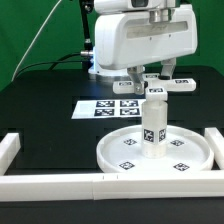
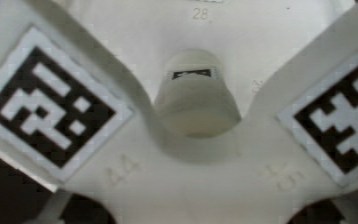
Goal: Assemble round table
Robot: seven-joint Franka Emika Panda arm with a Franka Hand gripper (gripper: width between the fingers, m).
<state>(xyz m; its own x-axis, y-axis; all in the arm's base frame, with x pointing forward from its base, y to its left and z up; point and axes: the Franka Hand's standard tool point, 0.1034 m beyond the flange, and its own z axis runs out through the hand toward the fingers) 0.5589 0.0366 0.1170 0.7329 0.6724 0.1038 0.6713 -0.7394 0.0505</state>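
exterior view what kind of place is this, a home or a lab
Likely a robotics lab bench: a black table fenced by white rails, a marker board of printed tags, and tagged white furniture parts beneath a robot arm.

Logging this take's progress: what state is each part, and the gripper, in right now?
Disc top: lying flat on the table, tags up.
Leg: upright at the disc's centre.
Cross-shaped base: over the leg's top; seated or not, unclear.
Gripper: jaws closed on the base.
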